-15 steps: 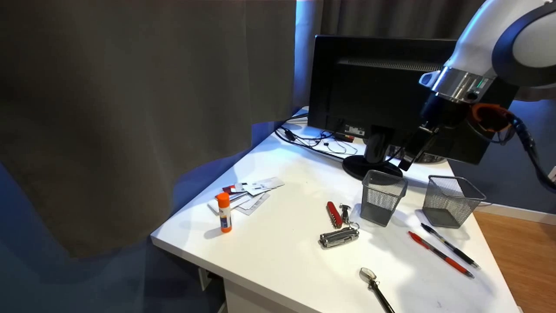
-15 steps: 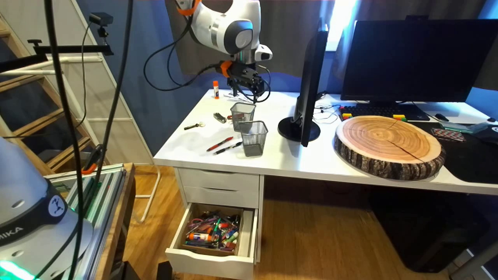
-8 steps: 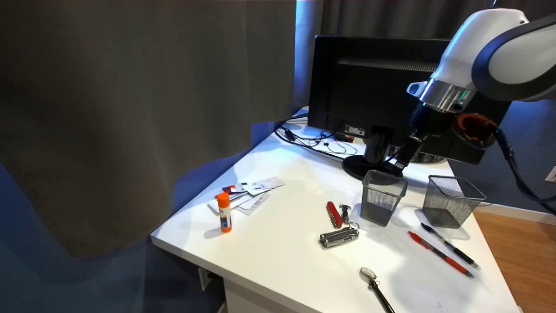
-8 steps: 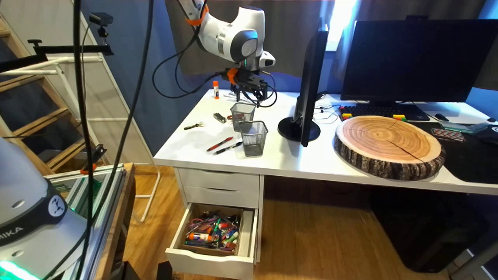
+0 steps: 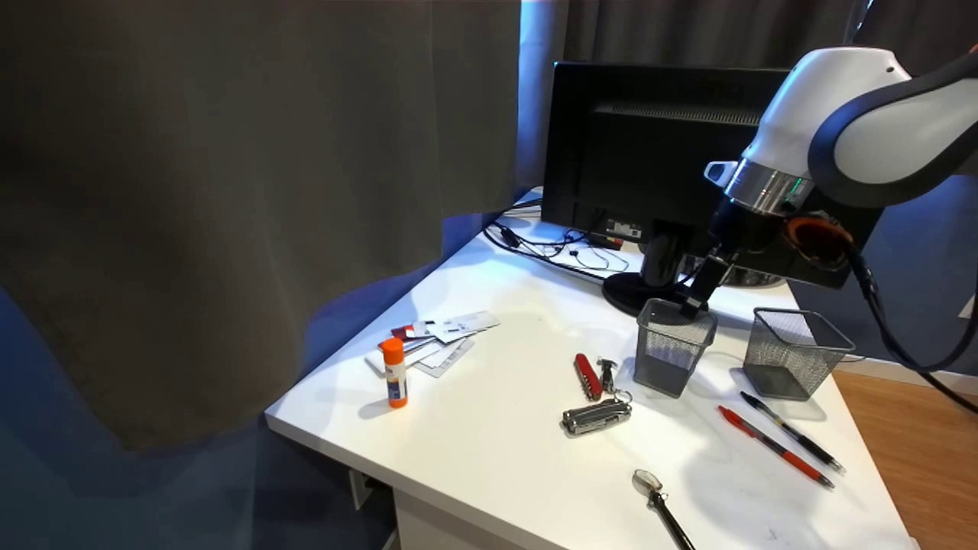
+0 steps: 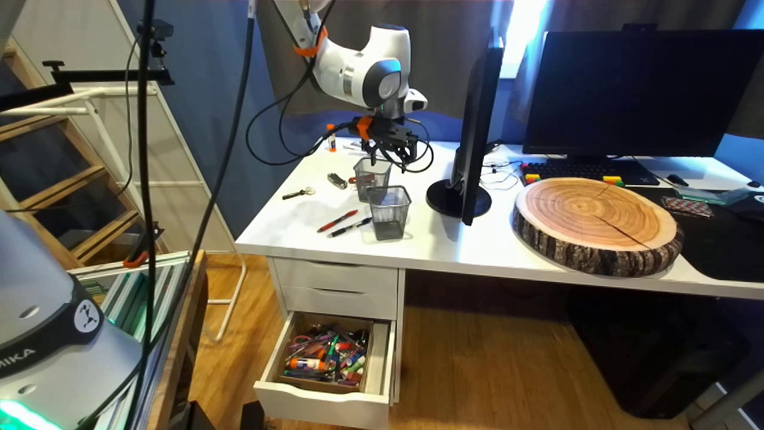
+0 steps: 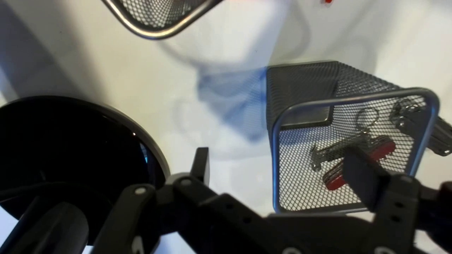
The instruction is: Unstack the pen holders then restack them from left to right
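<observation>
Two dark grey mesh pen holders stand upright and apart on the white desk. The holder nearer the red knife (image 5: 672, 353) also shows in the other views (image 6: 371, 179) (image 7: 303, 83). The second holder (image 5: 795, 363) stands near the desk edge (image 6: 389, 214); only its rim corner shows at the top of the wrist view (image 7: 152, 33). My gripper (image 7: 277, 160) is open and empty, just above the holder by the knife (image 5: 692, 307) (image 6: 389, 165). In the wrist view one side of its rim lies between the fingers. One finger overlaps the opening; contact cannot be told.
The round black monitor base (image 5: 623, 294) is close beside the gripper, with the monitor (image 5: 657, 160) above it. A red knife (image 5: 587, 377), a multi-tool (image 5: 597, 418) and two pens (image 5: 775, 447) lie near the holders. A glue stick (image 5: 395, 374) stands by some cards (image 5: 458, 327).
My gripper has come down toward the holder by the knife, moving left in one exterior view and right in the other. The holders have not moved.
</observation>
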You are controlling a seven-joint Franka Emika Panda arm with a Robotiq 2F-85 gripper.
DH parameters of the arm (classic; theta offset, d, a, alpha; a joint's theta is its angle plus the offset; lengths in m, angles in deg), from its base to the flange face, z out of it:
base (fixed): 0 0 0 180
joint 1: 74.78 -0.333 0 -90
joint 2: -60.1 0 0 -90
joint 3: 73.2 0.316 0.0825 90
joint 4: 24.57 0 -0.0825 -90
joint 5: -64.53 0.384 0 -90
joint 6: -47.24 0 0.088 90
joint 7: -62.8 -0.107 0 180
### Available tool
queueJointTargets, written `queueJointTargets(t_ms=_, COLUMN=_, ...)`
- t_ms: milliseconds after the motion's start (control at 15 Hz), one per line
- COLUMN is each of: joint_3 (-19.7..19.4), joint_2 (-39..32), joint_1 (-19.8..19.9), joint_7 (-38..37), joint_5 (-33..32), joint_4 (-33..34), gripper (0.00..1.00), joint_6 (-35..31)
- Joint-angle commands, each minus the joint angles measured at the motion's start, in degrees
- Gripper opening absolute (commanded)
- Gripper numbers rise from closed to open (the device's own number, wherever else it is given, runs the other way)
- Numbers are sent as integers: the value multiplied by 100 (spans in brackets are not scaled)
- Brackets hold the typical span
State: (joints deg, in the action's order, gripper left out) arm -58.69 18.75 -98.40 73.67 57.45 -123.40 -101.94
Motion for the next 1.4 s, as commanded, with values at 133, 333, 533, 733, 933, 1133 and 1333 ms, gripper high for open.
queueJointTargets(t_ms=133, joint_3=-178, joint_2=-262, joint_1=-188, joint_7=-241, joint_5=-237, joint_4=340, gripper=61, joint_6=-30)
queueJointTargets(t_ms=333, joint_3=-197, joint_2=-311, joint_1=-212, joint_7=-280, joint_5=-240, joint_4=411, gripper=39, joint_6=-12)
queueJointTargets(t_ms=533, joint_3=-230, joint_2=-331, joint_1=-235, joint_7=-327, joint_5=-247, joint_4=443, gripper=19, joint_6=1)
queueJointTargets(t_ms=733, joint_3=-226, joint_2=-277, joint_1=-223, joint_7=-392, joint_5=-206, joint_4=442, gripper=1, joint_6=32)
queueJointTargets(t_ms=933, joint_3=-169, joint_2=-130, joint_1=-157, joint_7=-493, joint_5=-108, joint_4=411, gripper=1, joint_6=42)
queueJointTargets(t_ms=1133, joint_3=-148, joint_2=195, joint_1=-77, joint_7=-647, joint_5=-27, joint_4=261, gripper=2, joint_6=103)
queueJointTargets(t_ms=1333, joint_3=-251, joint_2=713, joint_1=-63, joint_7=-995, joint_5=-36, joint_4=-27, gripper=2, joint_6=189)
